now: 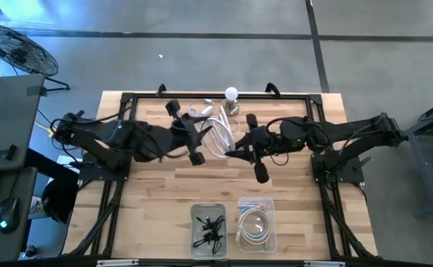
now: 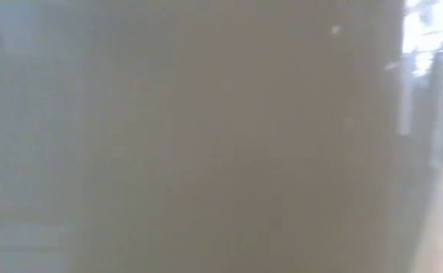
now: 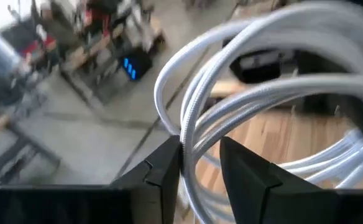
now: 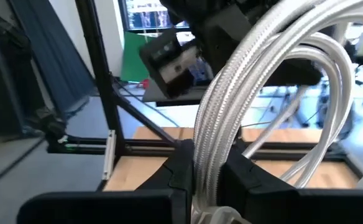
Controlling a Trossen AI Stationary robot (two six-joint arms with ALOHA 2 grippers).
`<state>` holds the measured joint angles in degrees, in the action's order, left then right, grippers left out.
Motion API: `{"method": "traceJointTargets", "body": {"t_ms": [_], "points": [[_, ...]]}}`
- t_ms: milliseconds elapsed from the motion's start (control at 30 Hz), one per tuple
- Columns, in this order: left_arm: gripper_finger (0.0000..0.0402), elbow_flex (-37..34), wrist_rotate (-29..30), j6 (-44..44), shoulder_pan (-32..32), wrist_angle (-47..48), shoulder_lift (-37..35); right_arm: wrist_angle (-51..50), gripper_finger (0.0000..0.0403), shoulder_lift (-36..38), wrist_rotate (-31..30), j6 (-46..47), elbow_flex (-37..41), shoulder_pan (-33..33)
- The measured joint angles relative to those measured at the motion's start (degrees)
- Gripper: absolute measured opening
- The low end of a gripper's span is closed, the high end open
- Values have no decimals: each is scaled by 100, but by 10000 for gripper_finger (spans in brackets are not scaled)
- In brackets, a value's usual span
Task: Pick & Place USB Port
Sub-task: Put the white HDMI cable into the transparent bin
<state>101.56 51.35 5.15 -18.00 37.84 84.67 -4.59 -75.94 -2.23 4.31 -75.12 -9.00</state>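
From straight above, both arms reach in toward the middle of the wooden tabletop (image 1: 164,193). The left hand (image 1: 199,135) and right hand (image 1: 233,151) meet at a loose coil of white cable (image 1: 220,133) hanging between them near the far edge. Just behind the cable there's a small white ball on a stand (image 1: 232,98). At the near edge sit two clear bins side by side: one with black cables (image 1: 207,226), one with a coiled white cable (image 1: 256,222). A fan (image 1: 16,48) stands on the floor off the far left corner.
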Motion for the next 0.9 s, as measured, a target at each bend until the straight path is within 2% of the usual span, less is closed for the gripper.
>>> {"method": "traceJointTargets", "body": {"t_ms": [100,233,333,400,567,800,900], "points": [[111,0,-398,819,-2,-852,-154,-422,35,21,-361,-209,-334,-125],[112,2,-1638,1814,-6,-1992,-340,-992,35,19,-855,-331,-682,-273],[112,4,-2514,2065,-11,-2378,-508,-1190,35,2,-1145,-406,-820,-377],[112,4,-2827,2072,-10,-2421,-634,-1351,35,8,-1231,-404,-920,-464],[113,4,-2949,2058,-171,-1790,-1003,-2034,35,23,-1160,267,-1035,-765],[113,7,-2326,2015,-505,-714,-1192,-2395,35,35,-1205,1398,-1033,-1707],[113,7,-2203,2012,-505,-341,-1188,-2589,35,43,-1621,1969,-1035,-2094]]}}
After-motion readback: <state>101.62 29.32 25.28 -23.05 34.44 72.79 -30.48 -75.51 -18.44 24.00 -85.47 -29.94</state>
